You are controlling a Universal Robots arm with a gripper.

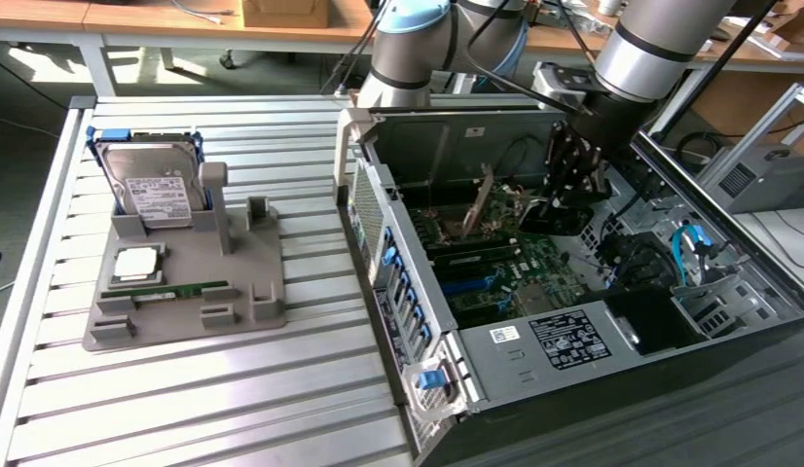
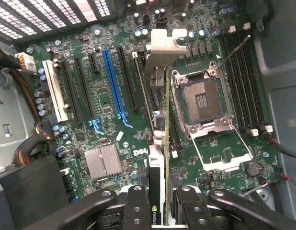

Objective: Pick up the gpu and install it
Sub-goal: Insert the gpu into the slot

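The gpu (image 2: pixel 161 143) shows edge-on in the wrist view as a thin card with its silvery bracket (image 2: pixel 162 48) at the far end. It stands over the motherboard (image 2: pixel 90 120), between a black expansion slot (image 2: pixel 129 76) and the open CPU socket (image 2: pixel 201 100). My gripper (image 2: pixel 161 211) is shut on the card's near end, one black finger (image 2: pixel 137 206) on each side. In the exterior view the gripper (image 1: pixel 562 206) is deep inside the open computer case (image 1: pixel 506 341), and the bracket (image 1: pixel 480 202) slants beside it. Whether the card touches a slot I cannot tell.
On the slatted table at the exterior view's left, a grey holder (image 1: pixel 253 302) carries the hard drive (image 1: pixel 149 185), a CPU (image 1: pixel 136 263) and a green memory stick (image 1: pixel 168 290). Inside the case are a blue slot (image 2: pixel 114 84), a heatsink (image 2: pixel 104 160) and cable bundles (image 2: pixel 23 81).
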